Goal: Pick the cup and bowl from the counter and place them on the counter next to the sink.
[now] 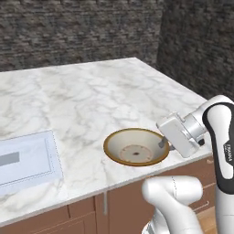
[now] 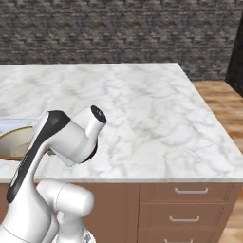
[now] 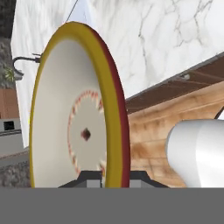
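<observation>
The bowl (image 1: 136,147) is cream inside with a golden-brown rim. It sits low over the white marble counter (image 1: 91,91) near its front edge; whether it touches the top I cannot tell. My gripper (image 1: 163,142) comes in from the right and is shut on the bowl's right rim. In the hand view the bowl (image 3: 74,118) stands edge-on, with my gripper (image 3: 113,179) astride its rim, one dark fingertip on each side. In the right base view the bowl (image 2: 13,141) peeks out behind my arm at the left. The cup is out of view.
A pale rectangular sink (image 1: 25,160) is set into the counter left of the bowl. Brown drawers with metal handles (image 2: 190,191) run below the front edge. A dark stone wall (image 1: 82,32) stands behind the counter. Wood floor (image 2: 218,99) lies to the right.
</observation>
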